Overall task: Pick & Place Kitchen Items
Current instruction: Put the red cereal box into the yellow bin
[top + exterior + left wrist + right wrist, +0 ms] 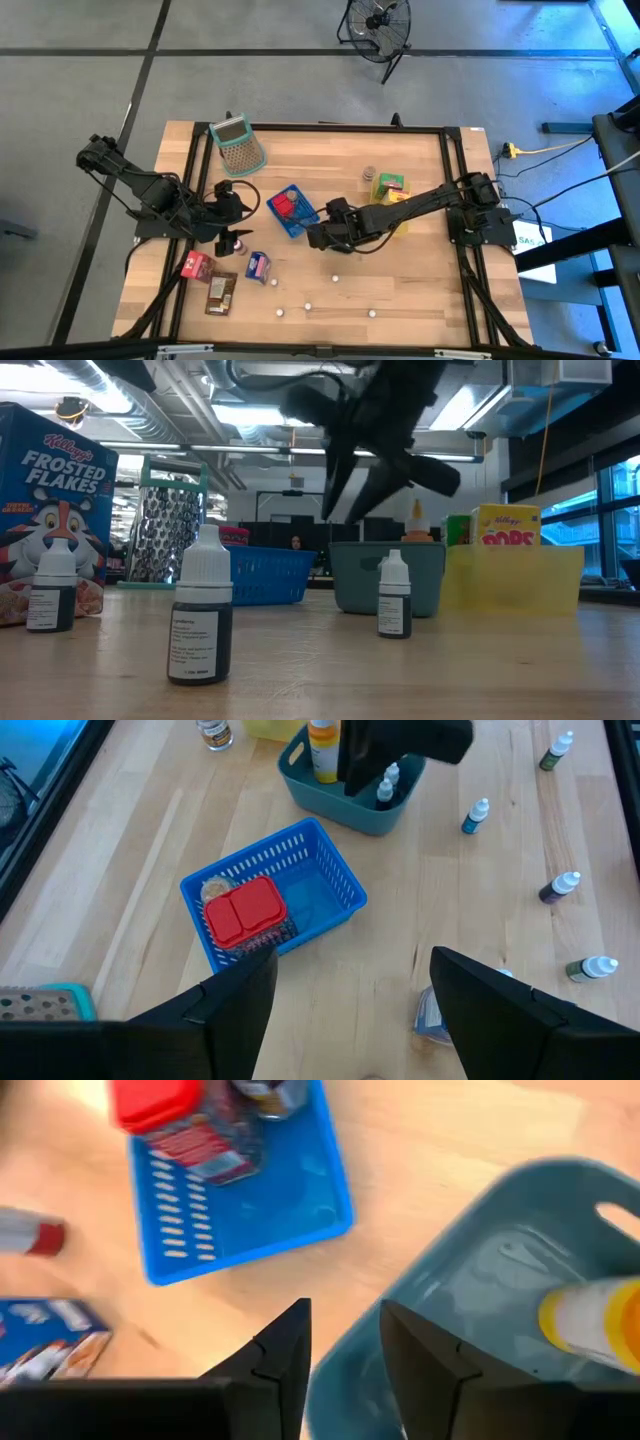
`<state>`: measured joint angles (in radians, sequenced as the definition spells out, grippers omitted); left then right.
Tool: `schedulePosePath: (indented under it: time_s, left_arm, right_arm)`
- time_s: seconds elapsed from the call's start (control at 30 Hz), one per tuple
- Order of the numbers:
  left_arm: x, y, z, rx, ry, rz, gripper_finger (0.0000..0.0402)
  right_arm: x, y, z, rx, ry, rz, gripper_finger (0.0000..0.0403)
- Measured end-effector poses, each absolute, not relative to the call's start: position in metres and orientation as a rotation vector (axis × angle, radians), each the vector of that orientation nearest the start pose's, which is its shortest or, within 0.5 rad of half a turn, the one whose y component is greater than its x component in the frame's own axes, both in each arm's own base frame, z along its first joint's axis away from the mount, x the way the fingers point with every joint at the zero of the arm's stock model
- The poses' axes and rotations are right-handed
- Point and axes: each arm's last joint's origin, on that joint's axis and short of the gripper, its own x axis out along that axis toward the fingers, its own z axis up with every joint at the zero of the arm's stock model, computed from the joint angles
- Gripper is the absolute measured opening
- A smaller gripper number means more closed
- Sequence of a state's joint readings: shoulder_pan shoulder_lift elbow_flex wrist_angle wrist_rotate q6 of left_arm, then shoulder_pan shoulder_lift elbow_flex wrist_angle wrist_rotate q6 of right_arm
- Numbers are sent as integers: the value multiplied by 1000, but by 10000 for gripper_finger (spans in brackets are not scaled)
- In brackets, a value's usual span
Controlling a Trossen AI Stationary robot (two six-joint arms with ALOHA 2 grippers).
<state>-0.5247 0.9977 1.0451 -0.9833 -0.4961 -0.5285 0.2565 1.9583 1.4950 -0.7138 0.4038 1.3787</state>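
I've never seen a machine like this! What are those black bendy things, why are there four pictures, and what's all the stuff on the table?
They are two robot arms, each ending in a two-fingered pincer. One picture looks down from above, one looks level across the table, and two come from cameras on the arms' wrists. The left pincer is open beside a blue basket holding a red-lidded tub. The right pincer, open and empty, hovers over the edge of a teal bin that holds a yellow bottle. Small dropper bottles stand on the wooden table, along with a cereal box and a grater. Nothing is held.
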Motion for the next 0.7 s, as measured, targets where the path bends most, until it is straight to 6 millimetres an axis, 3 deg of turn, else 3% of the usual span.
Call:
schedulePosePath:
  time_s: [0.13,0.27,0.47,0.7]
  left_arm:
    - [158,-75,322,-42,788,186,260]
    - [158,-75,322,-42,788,186,260]
    - [158,-75,322,-42,788,186,260]
    - [158,-75,322,-42,788,186,260]
  right_arm:
    - [397,95,218,757,783,-766,124]
    - [402,106,232,526,738,-664,124]
    - [400,130,250,247,699,-590,124]
    - [385,168,265,91,725,-478,124]
